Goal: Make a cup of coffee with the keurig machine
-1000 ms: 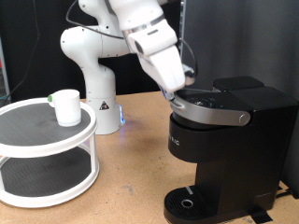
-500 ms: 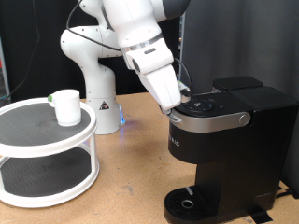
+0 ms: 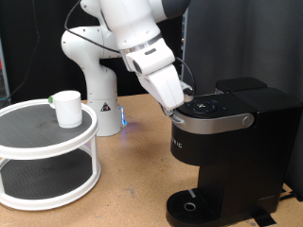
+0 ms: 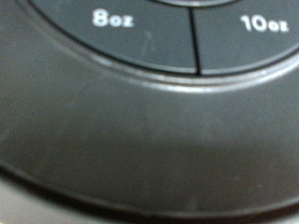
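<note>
Keurig machine [image 3: 227,142] stands heavy and rigid at the right, lid down; your gripper [image 3: 176,107] presses near its button panel [image 4: 149,37], fingers probably hidden, so I cannot tell their spread; cup [image 3: 67,108], light and smooth, waits far left on the tiered stand [image 3: 47,151]; take it round the body.

I see my arm [image 3: 142,43] as glossy white rounded segments, grey joint bands, black cable looping above.
</note>
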